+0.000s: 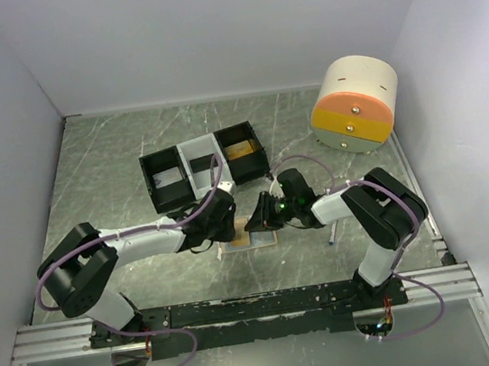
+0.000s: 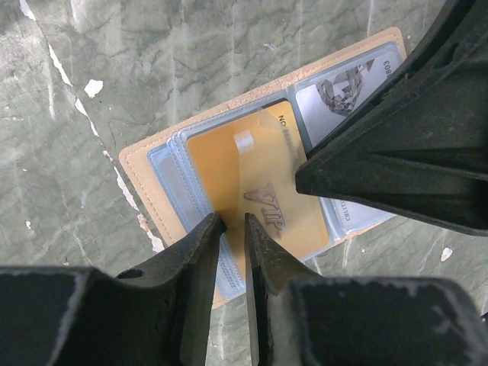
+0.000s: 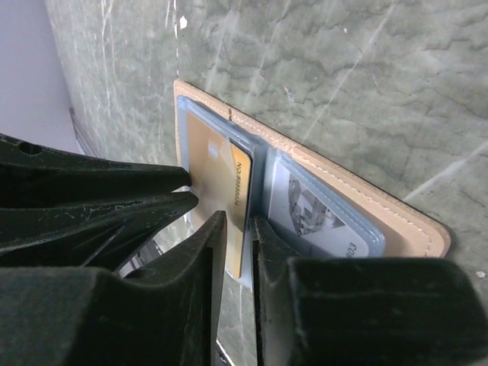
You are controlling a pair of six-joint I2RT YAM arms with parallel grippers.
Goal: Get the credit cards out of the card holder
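**Count of items.** Card holder (image 2: 145, 171): one, lying open on the table (image 1: 105, 166) between the tray and the near edge. Cards showing in it: two, namely one gold card (image 2: 236, 175) and one silver card (image 2: 335, 91). Tray (image 1: 147, 180): one, with three compartments, toward the far edge. Small drawer cabinet: one, at the far right corner. Grippers: two, the left gripper (image 2: 232, 221) and the right gripper (image 3: 240, 221), each with two fingers (image 2: 198, 259).

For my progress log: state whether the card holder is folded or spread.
Spread open: the card holder lies flat, both inner halves up, one showing a gold card, the other a silver card.
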